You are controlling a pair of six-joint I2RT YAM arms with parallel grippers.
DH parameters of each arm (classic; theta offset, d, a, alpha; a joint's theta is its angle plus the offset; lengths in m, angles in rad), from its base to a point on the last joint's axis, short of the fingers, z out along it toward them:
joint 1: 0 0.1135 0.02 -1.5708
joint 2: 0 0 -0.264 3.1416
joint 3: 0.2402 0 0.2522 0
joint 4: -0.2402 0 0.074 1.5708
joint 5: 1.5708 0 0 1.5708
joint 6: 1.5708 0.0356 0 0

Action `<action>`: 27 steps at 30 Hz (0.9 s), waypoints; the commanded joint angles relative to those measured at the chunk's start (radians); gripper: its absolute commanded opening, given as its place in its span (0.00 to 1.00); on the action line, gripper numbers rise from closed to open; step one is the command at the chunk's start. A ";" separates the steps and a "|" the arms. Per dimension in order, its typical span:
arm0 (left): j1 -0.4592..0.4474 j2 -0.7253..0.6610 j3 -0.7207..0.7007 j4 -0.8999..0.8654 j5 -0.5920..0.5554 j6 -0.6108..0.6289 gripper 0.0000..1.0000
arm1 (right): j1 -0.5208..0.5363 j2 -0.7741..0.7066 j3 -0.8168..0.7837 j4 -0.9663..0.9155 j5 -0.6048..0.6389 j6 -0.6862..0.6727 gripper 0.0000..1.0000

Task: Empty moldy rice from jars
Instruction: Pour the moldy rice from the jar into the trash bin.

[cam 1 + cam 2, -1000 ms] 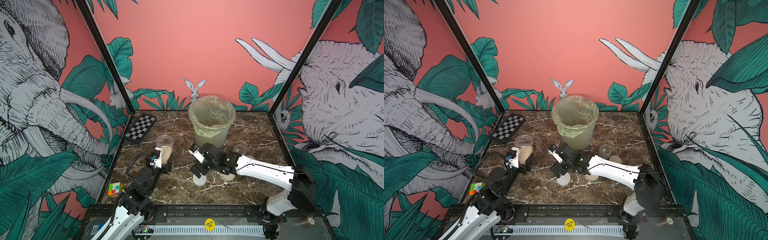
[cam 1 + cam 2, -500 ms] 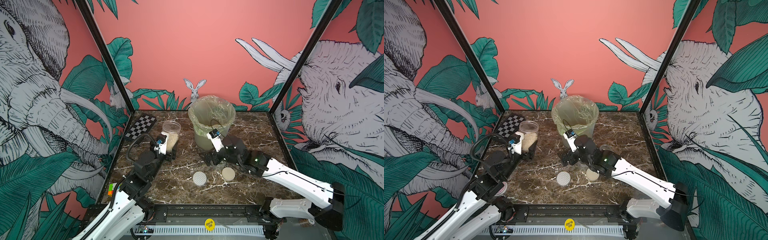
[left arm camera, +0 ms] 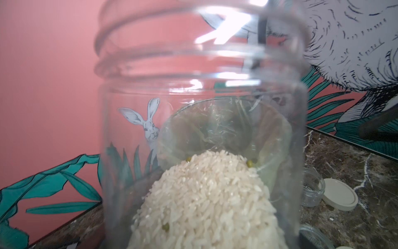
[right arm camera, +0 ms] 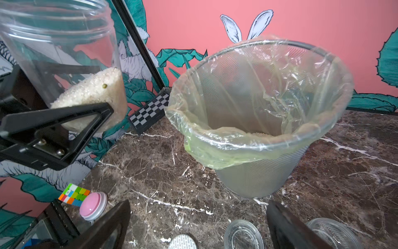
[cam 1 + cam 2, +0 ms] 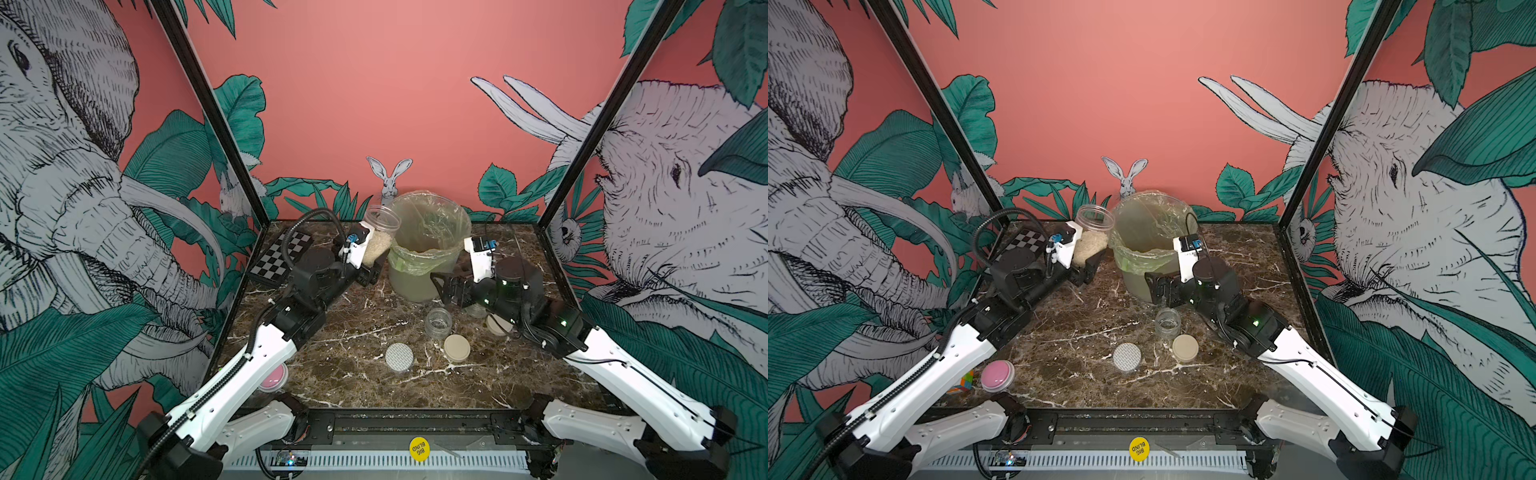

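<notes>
Off-white moldy rice point(image 3: 206, 200): heaped in the lidless tall jar point(image 5: 380, 226).
Tall jar: held up beside the bin point(image 5: 415, 282) rim, tipped toward it, apparently for pouring.
Left gripper point(image 5: 374, 266): fingers clamped on the jar body.
Right gripper point(image 4: 198, 226): fingers spread, nothing held, moving high over an empty squat jar point(image 5: 438, 322).

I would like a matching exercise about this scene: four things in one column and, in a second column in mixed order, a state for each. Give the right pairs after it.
Things:
1. tall jar
2. dotted lid
3. small jar in front of the bin
4. bin

States:
A. lined with a greenish bag
B. empty, standing open
C. held above the table, with rice inside
D. lying flat on the table

Pairs: 1-C, 2-D, 3-B, 4-A
</notes>
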 commanded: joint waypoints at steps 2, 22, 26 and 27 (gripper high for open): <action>0.006 0.068 0.113 0.089 0.114 0.035 0.20 | -0.064 0.005 0.022 0.105 -0.082 0.096 0.98; 0.005 0.333 0.293 0.161 0.321 -0.003 0.20 | -0.247 0.193 -0.010 0.583 -0.349 0.486 0.98; 0.005 0.344 0.290 0.180 0.333 -0.013 0.20 | -0.249 0.227 -0.009 0.618 -0.345 0.497 0.98; 0.005 0.344 0.289 0.179 0.334 -0.012 0.20 | -0.249 0.233 -0.008 0.628 -0.347 0.498 0.98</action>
